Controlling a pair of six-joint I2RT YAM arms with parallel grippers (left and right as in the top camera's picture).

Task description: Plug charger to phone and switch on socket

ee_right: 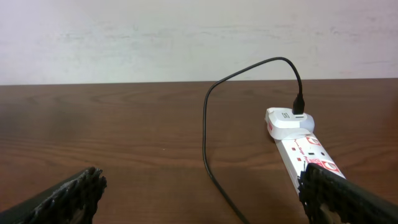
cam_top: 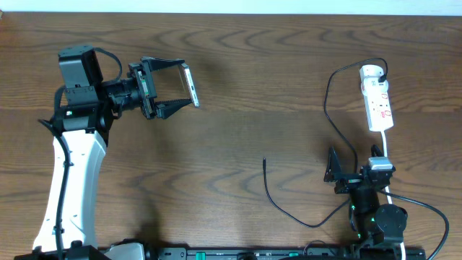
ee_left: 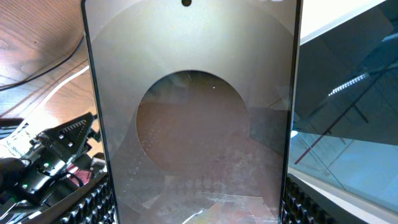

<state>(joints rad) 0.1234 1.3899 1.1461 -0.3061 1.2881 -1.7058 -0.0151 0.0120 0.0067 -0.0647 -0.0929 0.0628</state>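
The phone [cam_top: 190,84] is over at the left of the table [cam_top: 253,58], clamped between the left fingers [cam_top: 167,110]. From above it shows only as a thin edge, so it stands on its side rather than lying flat. In the left wrist view its face [ee_left: 193,112] fills the middle of the picture from top to bottom: a greyish screen with a large round brownish mark, and ribbed black pads [ee_left: 93,202] pressing at both lower edges.

The charger [cam_top: 328,94] lies well apart from it, on the right half. Its free plug tip [cam_top: 264,161] rests on bare wood near the middle. From there the black cable curves down toward the near edge, then climbs in a loop to a white adapter [cam_top: 372,72] seated in the far end of the socket [cam_top: 377,101].

The socket is a white strip with red markings, and it lies lengthwise at the far right.

Just below it, the right fingers [cam_top: 333,167] are spread wide with nothing between them. From the right wrist they [ee_right: 68,196] frame the cable [ee_right: 205,124] and the strip [ee_right: 305,152] ahead.
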